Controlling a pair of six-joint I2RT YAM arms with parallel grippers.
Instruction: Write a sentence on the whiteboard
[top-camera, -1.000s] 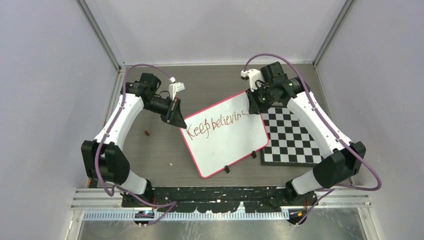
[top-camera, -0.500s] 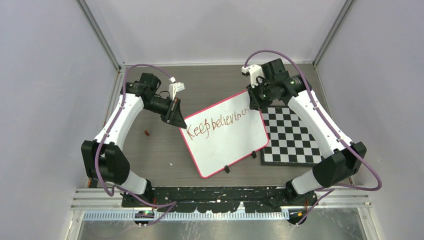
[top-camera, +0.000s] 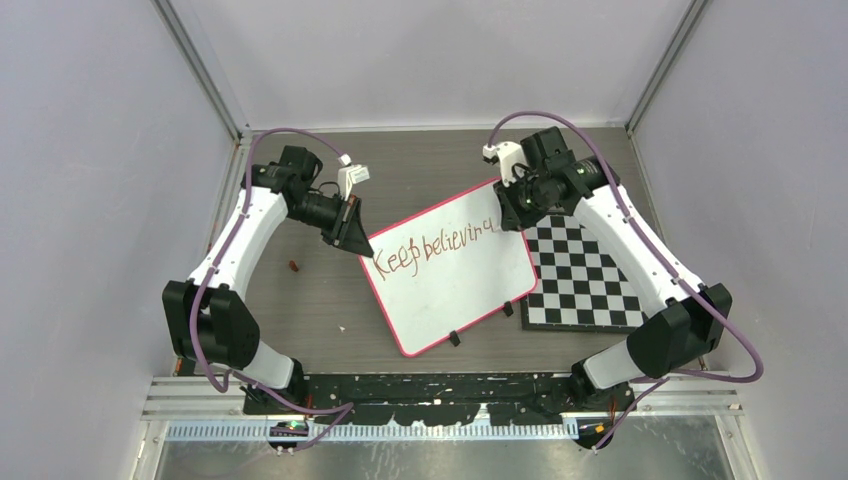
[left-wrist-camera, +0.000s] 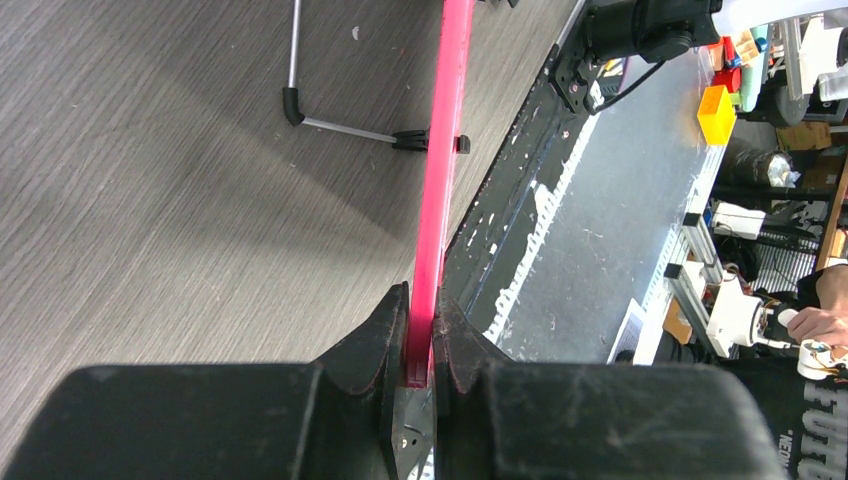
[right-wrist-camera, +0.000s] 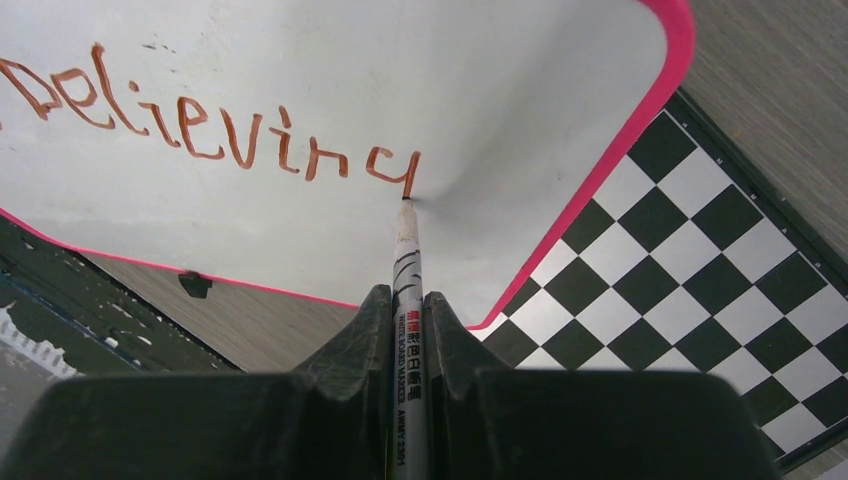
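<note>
The whiteboard (top-camera: 455, 285), white with a red-pink rim, lies slanted at the table's middle. Its brownish-red sentence (top-camera: 433, 245) reads "Keep believing" in one line. My left gripper (top-camera: 366, 251) is shut on the board's left corner; in the left wrist view the pink rim (left-wrist-camera: 442, 170) runs edge-on out of the closed left gripper (left-wrist-camera: 421, 300). My right gripper (top-camera: 511, 214) hangs over the board's far right corner, shut on a white marker (right-wrist-camera: 406, 245). The marker's tip touches the board at the foot of the last "g" (right-wrist-camera: 395, 168), just ahead of the right gripper (right-wrist-camera: 407, 296).
A black-and-white checkered board (top-camera: 585, 275) lies partly under the whiteboard's right edge and also shows in the right wrist view (right-wrist-camera: 710, 280). A small red-brown piece (top-camera: 293, 265) sits on the table left of the whiteboard. A thin metal stand leg (left-wrist-camera: 335, 125) sticks out beneath the board.
The right gripper swung back and forth with the marker, and the last letter grew from an open curve into a "g" with a downstroke. The left arm and the board stayed still.
</note>
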